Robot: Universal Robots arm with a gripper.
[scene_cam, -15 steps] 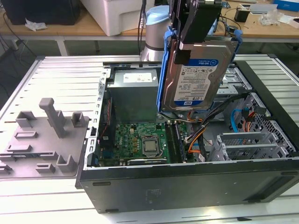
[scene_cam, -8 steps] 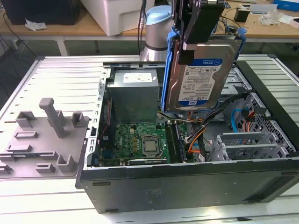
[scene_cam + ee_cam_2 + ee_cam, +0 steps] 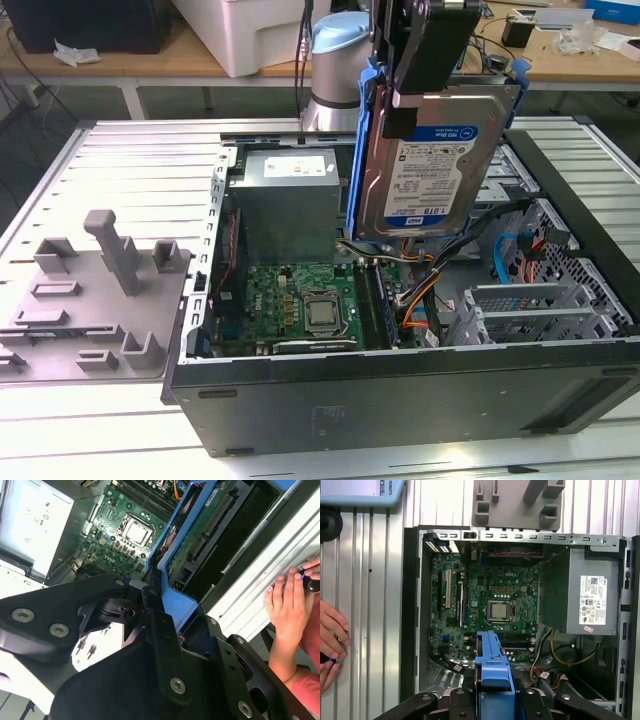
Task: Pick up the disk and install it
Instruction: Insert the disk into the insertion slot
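The disk [image 3: 445, 165] is clamped upright in the gripper [image 3: 400, 115], above the open case [image 3: 400, 400]; pickup is judged done; installation unstarted, the disk not yet lowered or seated.

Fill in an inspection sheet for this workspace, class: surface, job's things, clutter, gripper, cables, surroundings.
Surface: ribbed metal table, carrying an open computer case.
Job's things: disk held upright above the case, label facing the exterior view; not yet installed.
Clutter: grey moulded fixture on the table, at the exterior view's left of the case.
Gripper: gripper shut on the disk's top.
Cables: orange cables loose inside the case, below the disk.
Surroundings: a person's hand resting on the table beside the case; workbench behind.
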